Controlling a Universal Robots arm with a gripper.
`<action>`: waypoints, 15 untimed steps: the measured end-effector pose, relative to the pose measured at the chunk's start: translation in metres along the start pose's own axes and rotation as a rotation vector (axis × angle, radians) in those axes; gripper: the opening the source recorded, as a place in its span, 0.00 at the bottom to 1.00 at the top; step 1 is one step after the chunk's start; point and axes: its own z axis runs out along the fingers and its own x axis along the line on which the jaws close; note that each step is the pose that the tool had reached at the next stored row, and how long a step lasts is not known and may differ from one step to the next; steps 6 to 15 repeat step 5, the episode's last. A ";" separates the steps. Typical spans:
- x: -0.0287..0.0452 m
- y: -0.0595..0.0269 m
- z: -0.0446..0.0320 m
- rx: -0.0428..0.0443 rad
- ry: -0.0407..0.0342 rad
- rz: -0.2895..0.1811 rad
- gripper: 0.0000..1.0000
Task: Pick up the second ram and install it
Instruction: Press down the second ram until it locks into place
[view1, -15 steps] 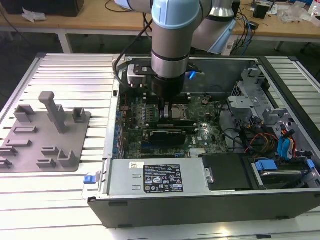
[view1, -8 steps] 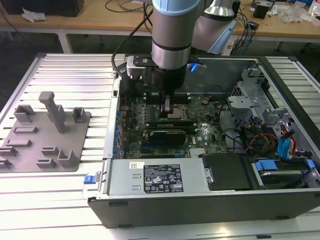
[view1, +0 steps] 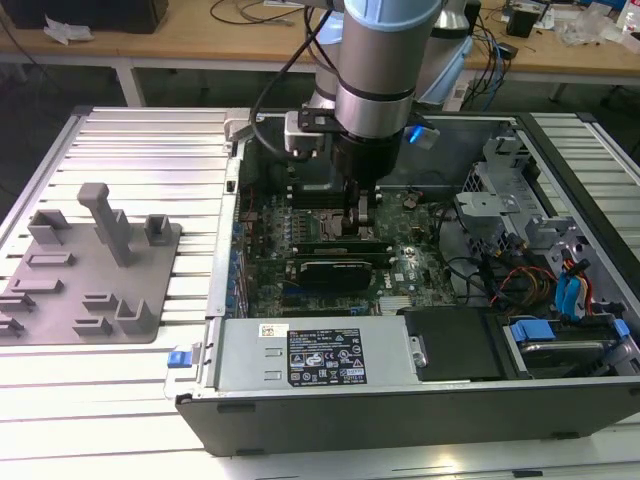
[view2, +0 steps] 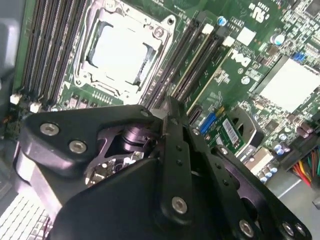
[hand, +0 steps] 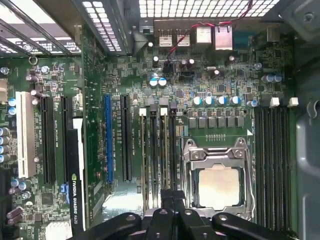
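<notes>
Inside the open computer case, over the motherboard's memory slots, we list the gripper, jaws closed flat together; they do not pinch the second ram. Judged light, stiff, fragile: grip by long edges.

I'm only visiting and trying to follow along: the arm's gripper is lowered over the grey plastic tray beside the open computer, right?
Not quite. In the exterior view the gripper is lowered inside the open computer, above its green circuit board. The grey plastic tray does lie beside the computer, on the exterior view's left.
</notes>
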 end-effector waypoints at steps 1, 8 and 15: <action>0.0000 0.0000 0.0000 0.0000 0.0000 0.000 0.08; 0.0000 0.0000 0.0000 0.0000 0.0000 -0.001 0.08; 0.0000 0.0000 0.0000 0.0000 0.0000 -0.001 0.08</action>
